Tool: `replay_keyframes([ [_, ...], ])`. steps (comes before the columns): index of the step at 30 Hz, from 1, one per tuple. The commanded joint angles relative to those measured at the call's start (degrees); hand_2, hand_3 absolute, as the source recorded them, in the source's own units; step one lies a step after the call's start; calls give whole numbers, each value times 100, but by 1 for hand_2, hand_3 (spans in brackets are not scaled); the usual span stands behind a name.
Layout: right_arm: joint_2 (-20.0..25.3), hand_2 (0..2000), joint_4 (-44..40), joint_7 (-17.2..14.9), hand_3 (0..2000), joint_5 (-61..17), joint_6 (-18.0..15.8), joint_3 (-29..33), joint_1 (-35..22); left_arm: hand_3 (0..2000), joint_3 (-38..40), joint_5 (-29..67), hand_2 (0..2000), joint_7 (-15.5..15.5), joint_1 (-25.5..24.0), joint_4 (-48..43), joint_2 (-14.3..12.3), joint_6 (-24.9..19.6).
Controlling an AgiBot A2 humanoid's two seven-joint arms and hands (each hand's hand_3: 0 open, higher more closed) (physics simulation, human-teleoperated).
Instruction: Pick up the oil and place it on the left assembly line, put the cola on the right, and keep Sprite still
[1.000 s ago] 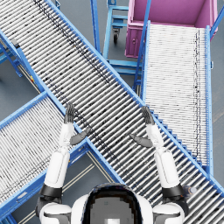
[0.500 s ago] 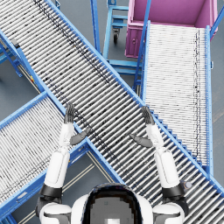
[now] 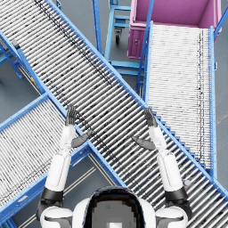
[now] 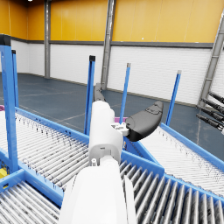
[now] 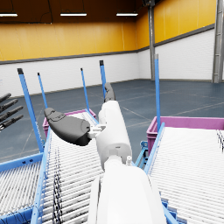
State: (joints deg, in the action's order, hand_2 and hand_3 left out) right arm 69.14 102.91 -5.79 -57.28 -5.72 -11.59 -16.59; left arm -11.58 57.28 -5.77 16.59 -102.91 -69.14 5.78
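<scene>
1. Grey metal rollers in blue frames are seen on three conveyors: a long middle conveyor (image 3: 102, 98) laid diagonally, a left conveyor (image 3: 26, 147) and a right conveyor (image 3: 178, 89).
2. A pink bin (image 3: 178, 11) is set at the far end of the right conveyor.
3. The left hand (image 3: 72, 131) is held wide, with the fingers straight, the thumb out to the side and nothing in it. It is placed above the blue rail where the left and middle conveyors meet.
4. The right hand (image 3: 151, 132) is spread wide in the same way and nothing is held. It is placed over the middle conveyor, near the rail on the right side.
5. The wrist views confirm this: each thumb is stretched well apart from the fingers above the rollers, on the left hand (image 4: 135, 124) and on the right hand (image 5: 78, 129).
6. The oil, the cola and the Sprite cannot be made out in any view, so their place cannot be told.
</scene>
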Motion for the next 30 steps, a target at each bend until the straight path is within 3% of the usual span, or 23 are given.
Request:
replay_keyframes([
  [1, 0, 0, 0, 0, 0, 0, 0, 0, 0, 0, 0, 0, 0, 0, 0, 0, 0, 0],
  [30, 0, 0, 0, 0, 0, 0, 0, 0, 0, 0, 0, 0, 0, 0, 0, 0, 0, 0],
])
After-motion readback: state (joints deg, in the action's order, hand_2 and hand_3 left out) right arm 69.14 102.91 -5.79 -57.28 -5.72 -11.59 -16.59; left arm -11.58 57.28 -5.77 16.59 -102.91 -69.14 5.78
